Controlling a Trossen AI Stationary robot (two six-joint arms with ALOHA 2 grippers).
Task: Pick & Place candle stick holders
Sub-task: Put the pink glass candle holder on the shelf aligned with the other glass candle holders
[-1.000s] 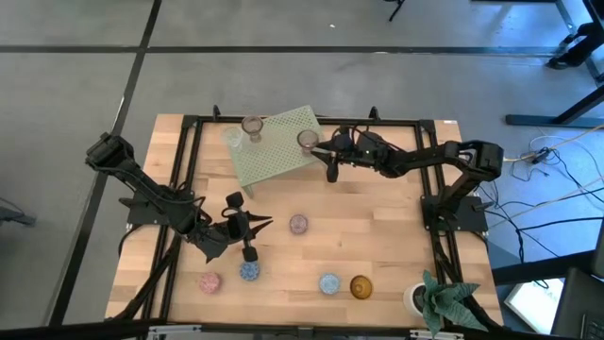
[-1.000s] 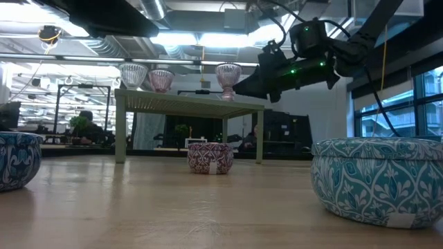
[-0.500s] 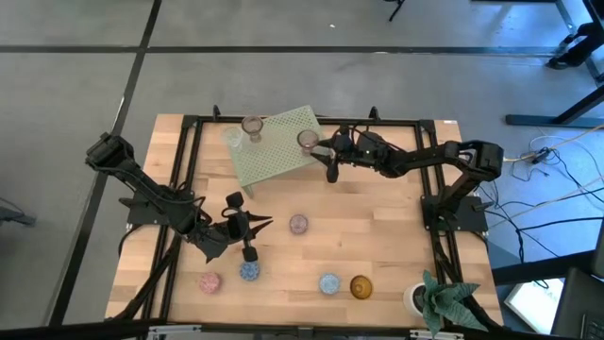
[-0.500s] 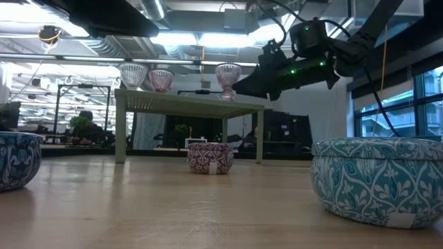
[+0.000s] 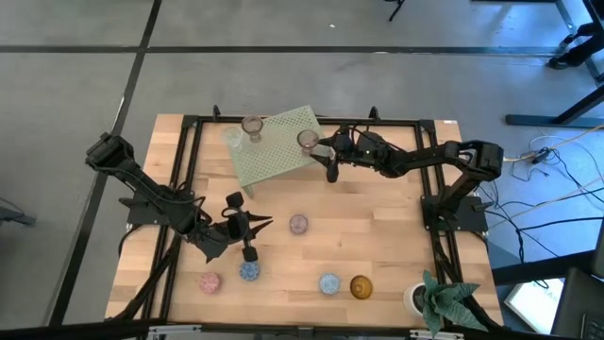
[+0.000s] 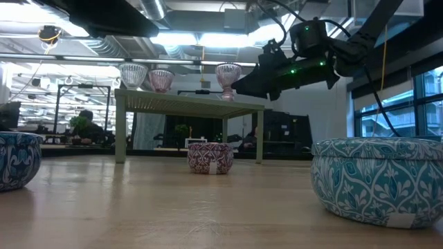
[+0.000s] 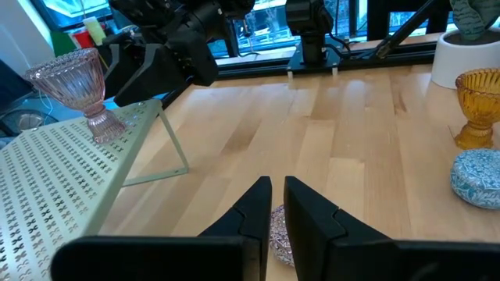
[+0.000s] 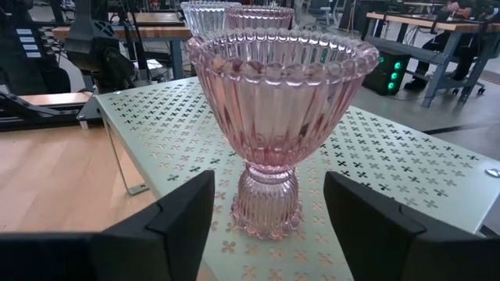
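- Candle stick holders are split between two places: three stemmed ones stand on the pale green rack (image 5: pixel 276 144) at the far middle of the table, and five sit on the bare table (image 5: pixel 377 236) nearer the camera.
- Pink stemmed holder (image 8: pixel 280 125) stands upright on the rack's right edge, its ribbed bowl and beaded rim above the right gripper's spread fingers (image 8: pixel 182 215); the fingers stand clear of the glass on both sides, so I judge this holder set down and let go.
- The right gripper sits level with the stem, probably because the bowl is too wide to grip safely.
- Two more stemmed holders, one mauve-brown (image 5: pixel 252 126) and one clear (image 5: pixel 232 138), stand at the rack's far left corner, well apart from the pink one, which leaves room between them.
- On the table lie a mauve patterned cup (image 5: pixel 298 224) near the middle, then along the near edge a pink one (image 5: pixel 209 281), a blue one (image 5: pixel 248 271), a second blue one (image 5: pixel 328 283) and an amber stemmed one (image 5: pixel 360 286).
- The left gripper (image 5: pixel 247 247) hangs just beyond the near-left blue cup with its jaws clenched on nothing, apparently waiting.
- A white pot with a green plant (image 5: pixel 436 297) stands at the near right corner, out of the way.
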